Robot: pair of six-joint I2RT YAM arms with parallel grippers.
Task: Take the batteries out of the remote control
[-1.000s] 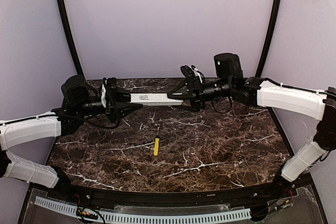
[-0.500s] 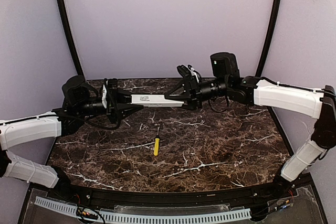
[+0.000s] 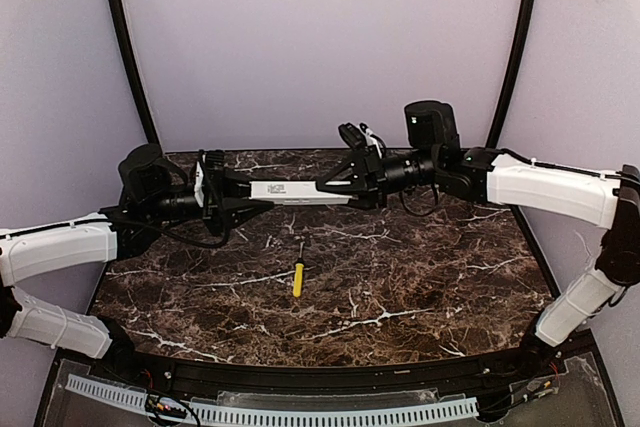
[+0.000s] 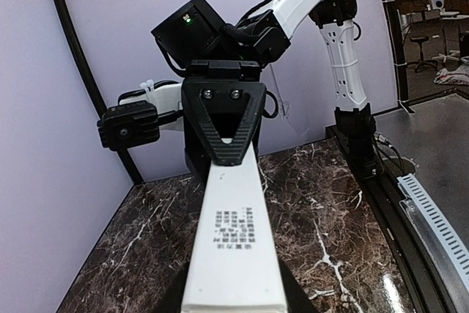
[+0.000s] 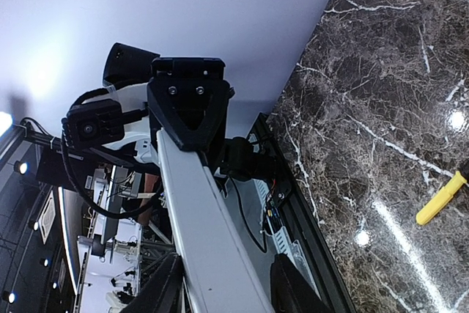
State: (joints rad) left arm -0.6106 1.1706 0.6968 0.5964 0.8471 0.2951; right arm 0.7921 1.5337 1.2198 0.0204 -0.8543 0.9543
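Above the far side of the dark marble tabletop (image 3: 420, 277), the slim white-grey remote control bar (image 3: 292, 190) hung level, long axis running arm to arm: left gripper (image 3: 246, 192) pinched one end, right gripper (image 3: 336, 185) the other

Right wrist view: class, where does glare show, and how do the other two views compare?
Right wrist view: bright glare spots on the marble table near the screwdriver; left wrist view: even light, label on the remote control sharp; top external view: soft, even light.
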